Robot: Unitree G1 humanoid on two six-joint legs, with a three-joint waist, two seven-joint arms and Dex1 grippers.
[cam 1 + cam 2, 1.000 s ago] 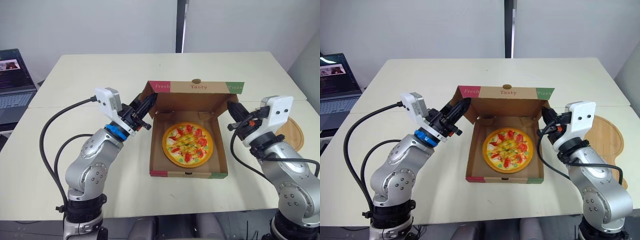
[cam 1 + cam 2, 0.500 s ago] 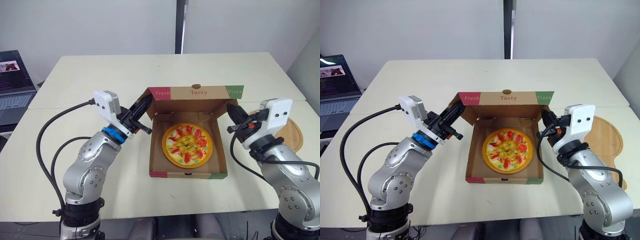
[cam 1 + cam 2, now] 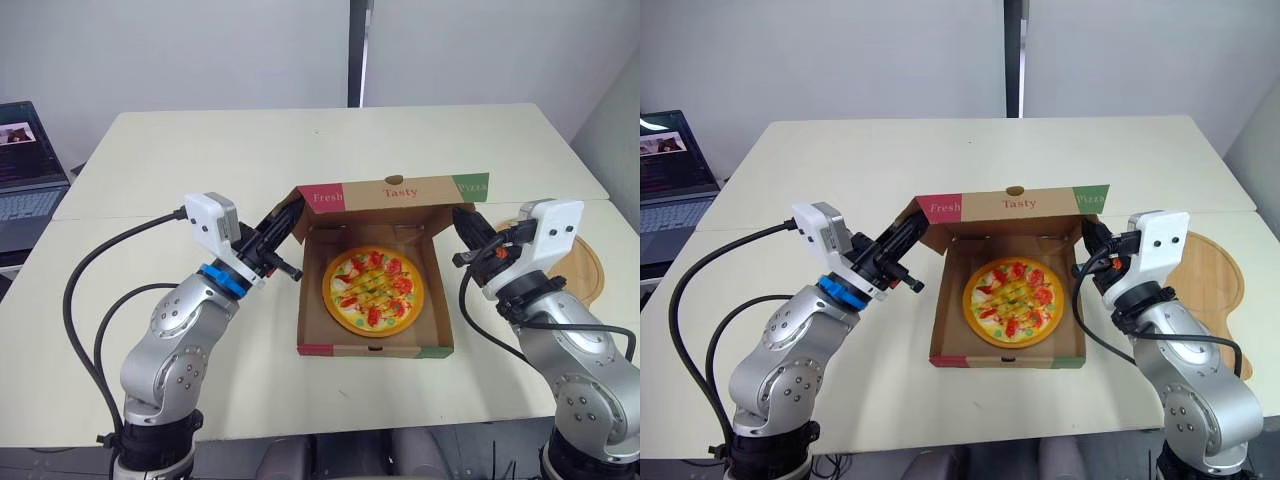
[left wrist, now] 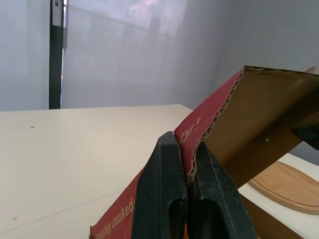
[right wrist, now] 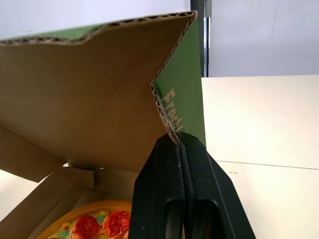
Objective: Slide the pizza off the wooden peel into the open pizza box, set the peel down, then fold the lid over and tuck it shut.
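Up close, the left claw (image 4: 183, 145) has its two black fingers pressed together on the corrugated edge of the red side flap of the lid (image 3: 400, 190), at the lid's left corner. The right claw (image 5: 179, 142) is likewise clamped, its fingers pinching the green flap at the lid's right corner. Between the two, the lid stands half raised, leaning toward the near side over the far part of the pizza box (image 3: 375, 350), with its front strip facing up and reading "Fresh", "Tasty" and "Pizza" on red, plain and green sections.

The pizza (image 3: 374, 291) lies flat inside the box, roughly centred on the base, and its toppings of red slices and green bits are in plain sight. The box sits in the middle of the near part of the tabletop (image 3: 250, 150). The wooden peel (image 3: 587, 262) rests flat on the tabletop to the right of the box, behind the right arm and apart from the cardboard.

The tabletop is pale cream, with a seam running left to right across it. At the far left an open laptop (image 3: 25, 165) sits beside it. Beyond the far edge rises a light grey wall (image 3: 200, 50), split by a dark upright post (image 3: 357, 50).
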